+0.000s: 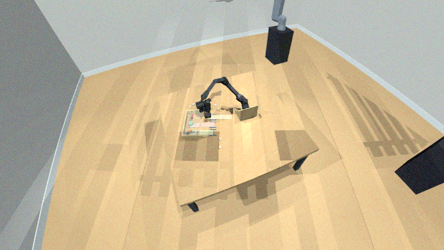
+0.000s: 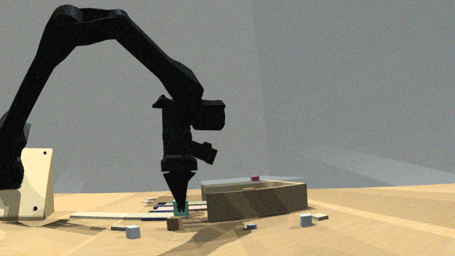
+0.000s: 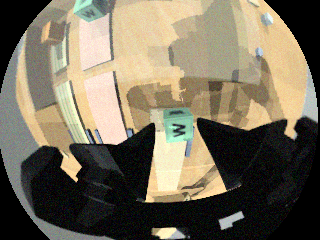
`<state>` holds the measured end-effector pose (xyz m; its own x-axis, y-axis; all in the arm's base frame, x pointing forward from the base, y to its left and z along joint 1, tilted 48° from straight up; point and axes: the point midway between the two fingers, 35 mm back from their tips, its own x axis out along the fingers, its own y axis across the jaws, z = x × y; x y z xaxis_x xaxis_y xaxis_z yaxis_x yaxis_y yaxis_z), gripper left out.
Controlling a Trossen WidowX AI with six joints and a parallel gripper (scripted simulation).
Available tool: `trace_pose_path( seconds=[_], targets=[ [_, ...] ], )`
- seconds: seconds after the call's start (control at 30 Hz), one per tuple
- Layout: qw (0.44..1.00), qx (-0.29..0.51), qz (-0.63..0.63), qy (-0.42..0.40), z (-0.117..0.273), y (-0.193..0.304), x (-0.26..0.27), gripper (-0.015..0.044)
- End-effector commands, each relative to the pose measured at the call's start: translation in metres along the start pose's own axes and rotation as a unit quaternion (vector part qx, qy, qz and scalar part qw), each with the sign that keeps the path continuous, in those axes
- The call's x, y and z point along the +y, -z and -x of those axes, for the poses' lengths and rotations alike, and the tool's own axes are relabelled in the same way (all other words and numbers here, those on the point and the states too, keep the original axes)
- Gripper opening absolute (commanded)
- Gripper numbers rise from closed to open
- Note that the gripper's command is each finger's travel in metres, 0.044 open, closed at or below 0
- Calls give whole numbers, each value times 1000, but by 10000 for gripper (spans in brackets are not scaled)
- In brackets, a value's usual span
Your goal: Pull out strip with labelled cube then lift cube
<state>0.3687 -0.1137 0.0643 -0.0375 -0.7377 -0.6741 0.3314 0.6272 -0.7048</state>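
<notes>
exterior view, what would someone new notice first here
The black arm arching down from the left, its gripper lowered over a green cube on the pale strip. The wrist view shows the cube, marked W, between the half-closed fingers. Just right sits a brown box with small cubes scattered in front.

Place: bare test room.
Evidence: plank floor (image 1: 97,184), plain grey walls (image 1: 130,14), second arm (image 1: 282,4) on pedestal (image 1: 278,46), upper right.

letter "w" on the green cube (image 3: 178,124)
</notes>
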Motion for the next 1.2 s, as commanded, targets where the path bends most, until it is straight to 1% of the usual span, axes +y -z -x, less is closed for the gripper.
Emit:
trace_pose_path(
  seconds=[0.0, 0.2, 0.33, 0.53, 0.67, 1.0, 1.17],
  targets=[
    [1000, 0, 5, 4, -7, 1, -1, 250],
    [1000, 0, 5, 4, -12, 2, -1, 250],
    [1000, 1, 0, 1, -10, 1, -1, 145],
    [1000, 1, 0, 1, -10, 1, -1, 105],
    [1000, 1, 0, 1, -7, 4, -1, 0],
    [1000, 2, 6, 3, 30, 58, 1, 0],
    [1000, 2, 6, 3, 32, 64, 0, 0]
  ],
)
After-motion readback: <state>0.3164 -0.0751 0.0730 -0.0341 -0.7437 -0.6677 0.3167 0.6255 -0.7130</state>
